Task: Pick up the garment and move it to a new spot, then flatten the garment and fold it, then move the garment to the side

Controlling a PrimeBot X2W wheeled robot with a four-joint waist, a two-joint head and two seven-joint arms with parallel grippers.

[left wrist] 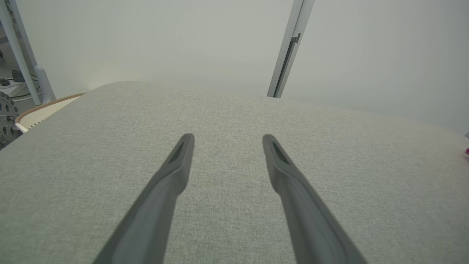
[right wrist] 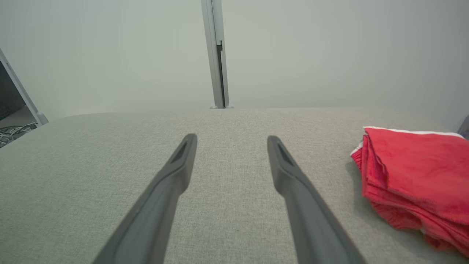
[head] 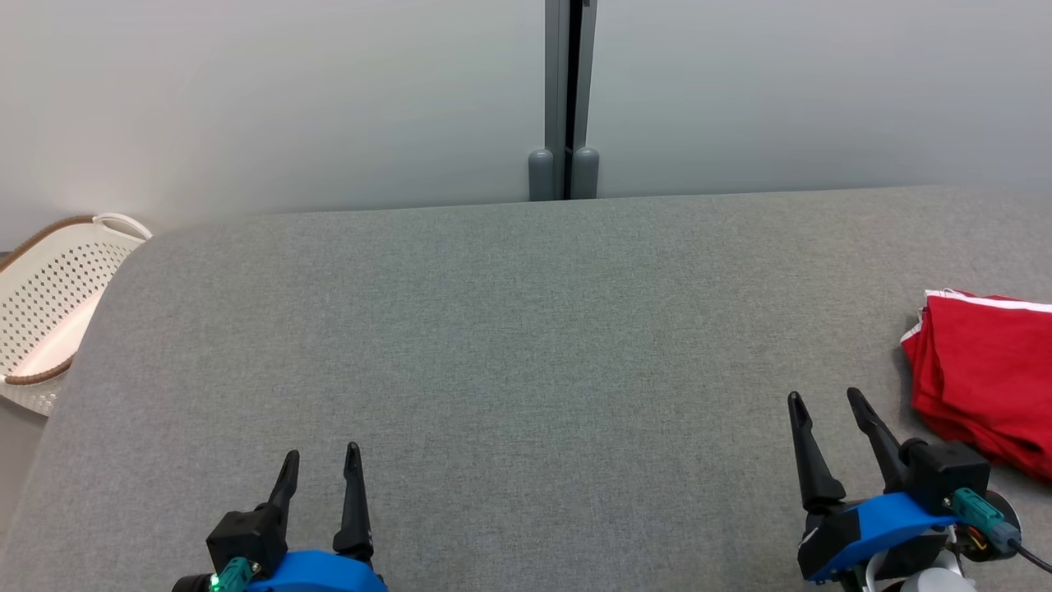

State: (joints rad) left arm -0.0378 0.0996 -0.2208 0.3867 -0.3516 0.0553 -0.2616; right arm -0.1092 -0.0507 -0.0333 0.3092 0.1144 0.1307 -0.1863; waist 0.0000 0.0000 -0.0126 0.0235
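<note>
Lying folded at the right edge of the grey fabric worktop point(head: 526, 329), the red garment point(head: 986, 370) seems set aside, its task apparently done. That likely explains why the left pincer point(head: 322, 450) and right pincer point(head: 824, 395) hover wide and empty near the front edge. The garment's right side is cut off.
</note>
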